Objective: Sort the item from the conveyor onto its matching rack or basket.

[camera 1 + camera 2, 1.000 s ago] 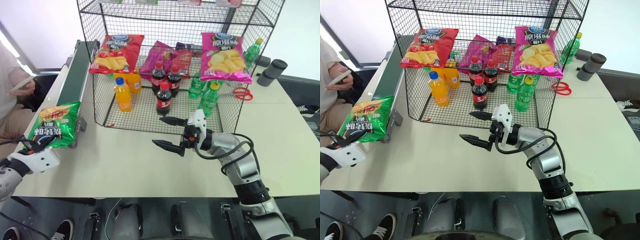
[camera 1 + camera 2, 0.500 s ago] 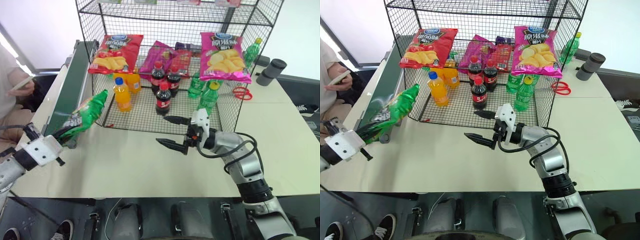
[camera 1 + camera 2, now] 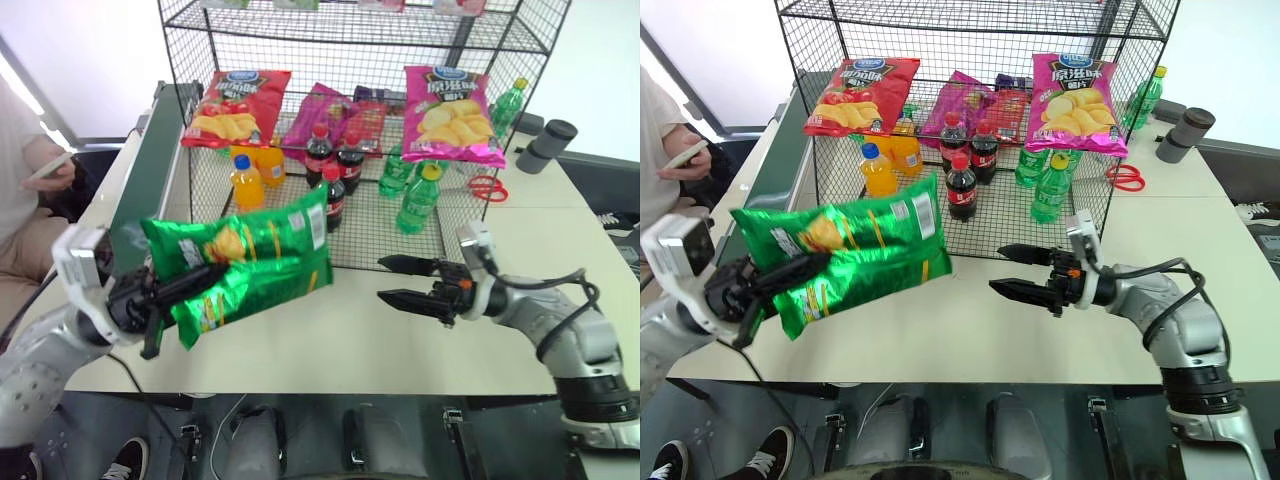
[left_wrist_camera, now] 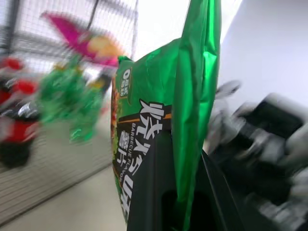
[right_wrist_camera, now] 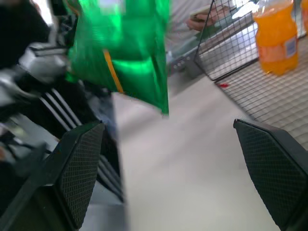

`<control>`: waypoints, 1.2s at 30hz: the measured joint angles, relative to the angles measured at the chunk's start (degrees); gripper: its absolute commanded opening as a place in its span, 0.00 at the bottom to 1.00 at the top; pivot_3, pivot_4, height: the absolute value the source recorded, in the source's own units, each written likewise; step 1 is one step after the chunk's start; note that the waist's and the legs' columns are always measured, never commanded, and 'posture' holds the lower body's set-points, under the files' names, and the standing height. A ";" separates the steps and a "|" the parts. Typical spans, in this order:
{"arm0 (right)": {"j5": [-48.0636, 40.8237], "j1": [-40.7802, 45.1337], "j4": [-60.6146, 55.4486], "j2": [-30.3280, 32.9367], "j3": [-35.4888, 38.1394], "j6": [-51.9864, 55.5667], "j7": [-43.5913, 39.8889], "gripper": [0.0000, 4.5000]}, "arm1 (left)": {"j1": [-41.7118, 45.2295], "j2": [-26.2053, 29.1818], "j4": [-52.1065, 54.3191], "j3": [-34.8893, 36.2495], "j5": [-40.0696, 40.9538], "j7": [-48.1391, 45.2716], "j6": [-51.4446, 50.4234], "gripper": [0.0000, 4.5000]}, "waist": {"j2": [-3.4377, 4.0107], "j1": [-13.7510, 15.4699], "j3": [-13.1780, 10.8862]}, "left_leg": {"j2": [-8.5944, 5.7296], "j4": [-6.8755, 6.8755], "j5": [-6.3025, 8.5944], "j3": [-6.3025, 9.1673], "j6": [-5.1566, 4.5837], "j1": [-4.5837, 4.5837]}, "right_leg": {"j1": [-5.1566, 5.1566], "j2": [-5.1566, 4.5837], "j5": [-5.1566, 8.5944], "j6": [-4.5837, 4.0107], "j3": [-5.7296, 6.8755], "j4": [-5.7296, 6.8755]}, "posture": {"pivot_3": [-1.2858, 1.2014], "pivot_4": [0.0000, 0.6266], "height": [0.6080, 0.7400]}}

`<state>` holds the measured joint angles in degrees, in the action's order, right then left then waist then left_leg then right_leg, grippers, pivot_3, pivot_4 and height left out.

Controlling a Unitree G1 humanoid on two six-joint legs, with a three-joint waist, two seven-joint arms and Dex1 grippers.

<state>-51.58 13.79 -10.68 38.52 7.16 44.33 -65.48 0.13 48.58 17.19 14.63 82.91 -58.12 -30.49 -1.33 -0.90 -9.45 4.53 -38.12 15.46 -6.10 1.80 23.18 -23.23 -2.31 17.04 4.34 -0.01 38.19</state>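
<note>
1. Pale bench [image 3: 300,340] fills the foreground, with the tall black wire rack [image 3: 190,120] standing at its far side and the dark-green conveyor [image 3: 150,160] running along its left edge
2. Left end effector [image 3: 190,283] is clamped shut on the green chip bag [image 3: 250,265], held in the air above the bench in front of the rack
3. Right end effector [image 3: 398,281] hangs over the bench with its black fingers spread wide and nothing between them, pointing toward the bag
4. Behind the bag, on the rack, hang a red chip bag [image 3: 232,105] and a pink chip bag [image 3: 450,112]; cola bottles [image 3: 334,165], an orange drink bottle [image 3: 246,180] and green bottles [image 3: 420,195] stand below
5. Bag is shiny and crinkled, lying nearly level, showing yellow chips
</note>
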 measured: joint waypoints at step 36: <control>-22.43 6.34 -4.94 -1.41 0.98 20.55 9.87 1.00 | 19.43 -14.13 -11.55 -4.78 -1.42 -7.02 -29.93 0.01 | -0.02 0.14 -0.01 | -0.07 -0.01 0.00 0.17 0.00 0.20 | -0.09 0.02 0.01 0.01 -0.01 -0.09 | 0.52 0.24 1.00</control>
<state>-74.02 20.12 -15.62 37.11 8.14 64.88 -55.61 19.56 34.44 5.64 9.85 81.49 -65.15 -60.42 -1.34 -0.76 -9.45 4.45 -38.13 15.45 -5.94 1.80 23.38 -23.32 -2.29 17.06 4.36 -0.02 38.10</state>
